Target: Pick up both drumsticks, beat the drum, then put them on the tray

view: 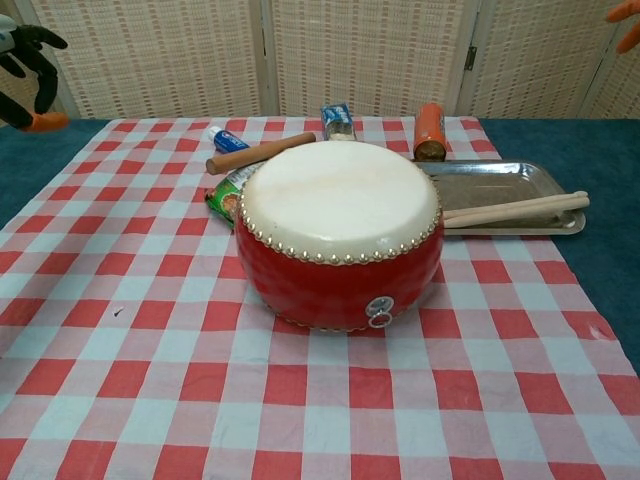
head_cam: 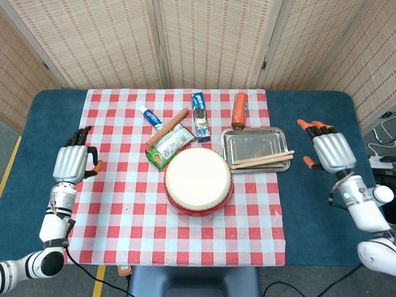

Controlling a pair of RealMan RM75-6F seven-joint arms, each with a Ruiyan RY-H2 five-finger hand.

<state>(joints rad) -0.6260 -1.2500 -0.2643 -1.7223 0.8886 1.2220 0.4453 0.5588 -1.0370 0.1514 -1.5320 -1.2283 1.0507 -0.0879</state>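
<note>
With both drumsticks [head_cam: 262, 161] lying across the tray [head_cam: 253, 137] just right of the drum [head_cam: 198, 179], tips overhanging its right rim, and the left hand [head_cam: 73, 163] and right hand [head_cam: 332, 150] hovering spread and empty, a nudge is risking rolling them off.

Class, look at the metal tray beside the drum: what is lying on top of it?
Two wooden drumsticks lie across the tray, their right ends sticking out past its rim. The rest of the tray looks bare; what is beneath the sticks is covered.
</note>
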